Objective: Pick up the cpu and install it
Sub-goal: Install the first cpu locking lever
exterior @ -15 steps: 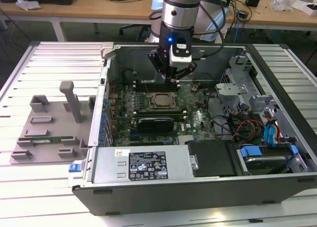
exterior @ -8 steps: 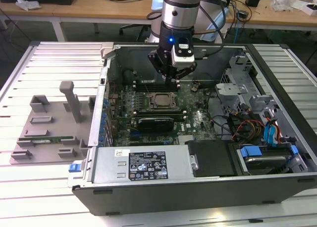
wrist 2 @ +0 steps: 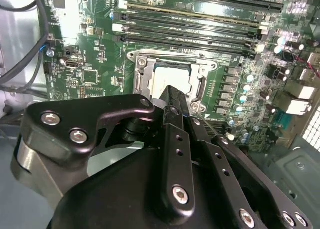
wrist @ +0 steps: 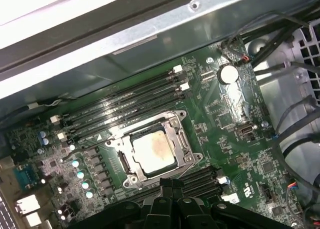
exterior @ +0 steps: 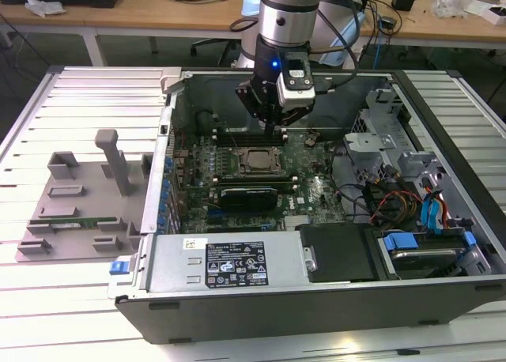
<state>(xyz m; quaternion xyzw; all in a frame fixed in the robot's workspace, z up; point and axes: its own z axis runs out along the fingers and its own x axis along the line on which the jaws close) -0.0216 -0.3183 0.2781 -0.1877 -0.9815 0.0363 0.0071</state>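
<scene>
One square cpu (wrist: 152, 151) flat in socket (wrist: 181, 139), metal top up, under gripper (wrist 2: 172, 93).

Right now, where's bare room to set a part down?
Free: slatted table around the grey fixture, the exterior view's left; strip past the case, its right. Crowded: motherboard around the cpu, beneath the gripper.
</scene>
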